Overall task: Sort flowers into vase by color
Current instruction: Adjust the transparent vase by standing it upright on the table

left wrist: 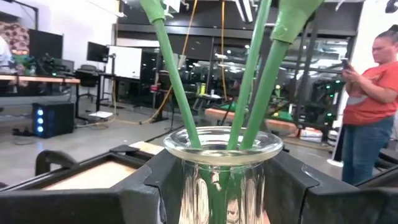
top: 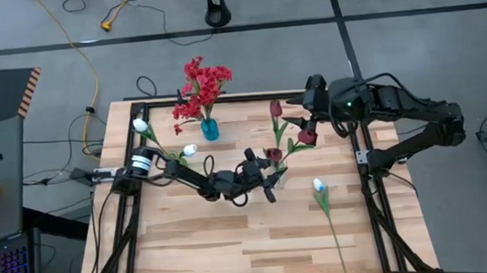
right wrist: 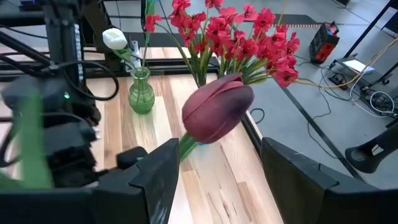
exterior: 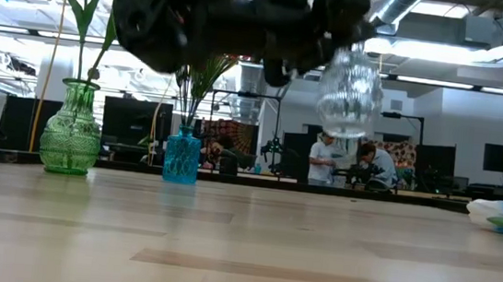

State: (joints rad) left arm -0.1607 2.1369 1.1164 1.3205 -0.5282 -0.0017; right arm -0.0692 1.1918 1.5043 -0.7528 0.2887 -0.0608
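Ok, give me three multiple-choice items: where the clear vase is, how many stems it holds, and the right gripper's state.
1. Where is the clear vase? A) held off the table by the left gripper B) standing on the table C) lying on its side
2. How many stems are in it? A) one B) six C) three
3. The right gripper is: A) shut on a white tulip B) open C) shut on the blue vase
A: the low view shows it above the table. C: three green stems enter its mouth. B: its fingers stand apart beside a maroon tulip.
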